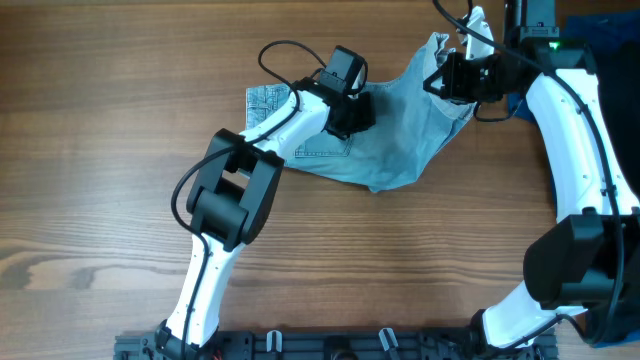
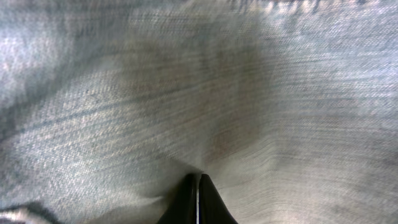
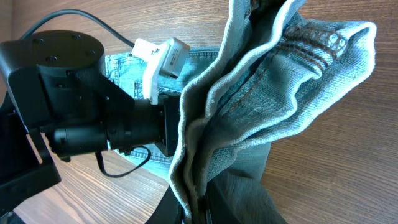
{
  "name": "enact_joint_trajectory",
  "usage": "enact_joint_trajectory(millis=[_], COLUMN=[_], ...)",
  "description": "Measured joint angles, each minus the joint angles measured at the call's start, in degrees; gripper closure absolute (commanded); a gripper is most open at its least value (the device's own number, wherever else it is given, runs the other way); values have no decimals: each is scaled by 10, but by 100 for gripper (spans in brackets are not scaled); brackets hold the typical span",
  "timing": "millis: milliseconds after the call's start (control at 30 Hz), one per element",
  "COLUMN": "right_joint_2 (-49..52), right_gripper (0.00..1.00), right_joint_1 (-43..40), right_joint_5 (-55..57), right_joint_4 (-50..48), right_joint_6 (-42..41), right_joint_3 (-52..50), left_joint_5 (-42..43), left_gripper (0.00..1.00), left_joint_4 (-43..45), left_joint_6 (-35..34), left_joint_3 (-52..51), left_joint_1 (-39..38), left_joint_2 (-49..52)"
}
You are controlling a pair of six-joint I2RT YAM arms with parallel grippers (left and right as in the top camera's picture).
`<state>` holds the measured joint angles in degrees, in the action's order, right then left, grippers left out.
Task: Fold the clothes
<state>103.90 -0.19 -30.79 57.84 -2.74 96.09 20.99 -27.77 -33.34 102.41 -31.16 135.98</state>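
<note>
Wooden table (image 1: 100,200) carries shorts (image 1: 400,140) (left tool (image 2: 198,198) mostly cropped).

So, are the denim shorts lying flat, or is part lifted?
Partly lifted: the right gripper holds one end of the denim shorts up; the left gripper pinches their middle.

The table (image 1: 100,200) is made of brown wood. It has long wavy lines that run from side to side, some dark and some light. From above, the wood fills almost the whole picture. The light is soft and even, and the wood looks a bit paler at the far left. A black rail (image 1: 300,345) with small clips runs along the near edge. A dark blue cloth (image 1: 615,35) lies in the far right corner. The right wrist view shows the same brown wood close up.
</note>
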Motion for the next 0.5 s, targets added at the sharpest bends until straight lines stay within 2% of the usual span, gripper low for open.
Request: enact_joint_trajectory(millis=[267,500], right_joint_2=[0,0], right_gripper=[96,96], right_joint_1=[0,0], right_joint_5=[4,11], right_joint_4=[0,0], right_joint_6=[0,0], right_joint_3=[0,0], left_joint_5=[-18,-78], left_gripper=[96,96], left_joint_4=[-2,7], left_joint_6=[0,0], left_joint_3=[12,18], left_joint_1=[-34,-26], left_joint_2=[6,0])
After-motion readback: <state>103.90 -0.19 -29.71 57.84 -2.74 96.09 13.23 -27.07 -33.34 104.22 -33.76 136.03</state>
